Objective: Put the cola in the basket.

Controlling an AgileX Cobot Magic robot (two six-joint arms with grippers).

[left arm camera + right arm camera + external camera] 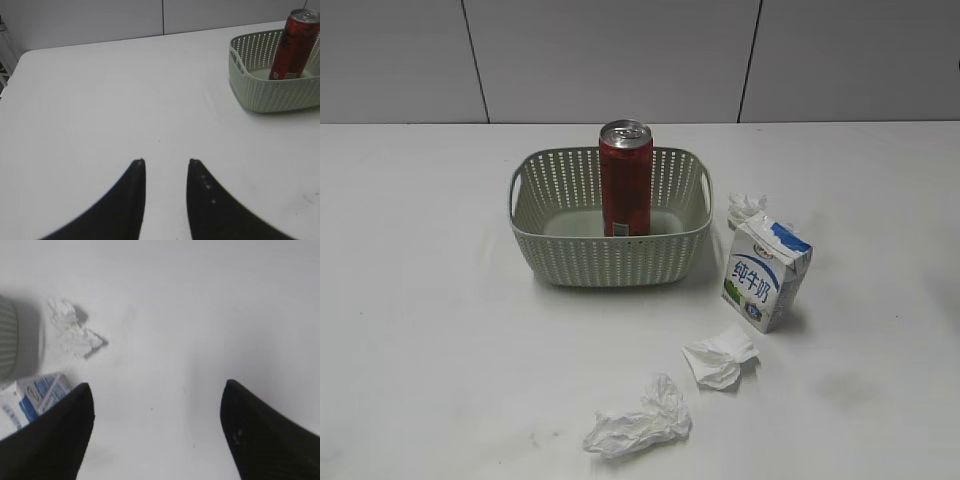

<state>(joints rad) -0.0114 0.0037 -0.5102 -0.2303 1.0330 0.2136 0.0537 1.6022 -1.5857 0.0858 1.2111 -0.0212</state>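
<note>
The cola (626, 180), a tall slim red can with a silver top, stands upright inside the pale green lattice basket (610, 255) at the middle of the white table. Both show at the upper right of the left wrist view, cola (295, 47) and basket (272, 92). A blurred part of the basket (12, 337) shows at the left edge of the right wrist view. My left gripper (166, 161) is open and empty over bare table, well left of the basket. My right gripper (157, 385) is wide open and empty over bare table. Neither gripper shows in the exterior view.
A white-and-blue milk carton (765, 272) stands right of the basket, and shows in the right wrist view (32, 397). Crumpled white tissues lie behind the carton (748, 207), in front of it (720, 358) and near the front edge (638, 420). One tissue (75, 335) shows in the right wrist view.
</note>
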